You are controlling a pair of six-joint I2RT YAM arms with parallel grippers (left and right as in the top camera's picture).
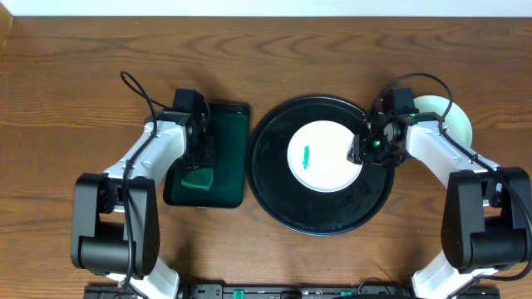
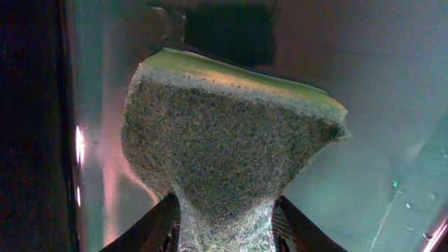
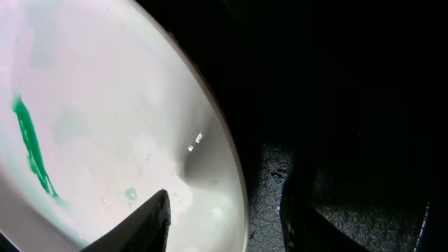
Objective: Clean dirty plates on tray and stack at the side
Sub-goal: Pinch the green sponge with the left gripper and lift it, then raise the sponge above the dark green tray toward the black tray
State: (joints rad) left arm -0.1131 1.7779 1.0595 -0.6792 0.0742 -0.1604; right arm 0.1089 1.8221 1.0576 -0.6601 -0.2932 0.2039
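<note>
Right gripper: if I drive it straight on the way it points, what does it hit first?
Likely the plate's rim, which runs between the right gripper's parted fingers; the black tray lies underneath. Depth is unclear.

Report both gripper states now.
Left gripper: shut on the sponge.
Right gripper: open, jaws astride the rim of the plate, not clamped.
</note>
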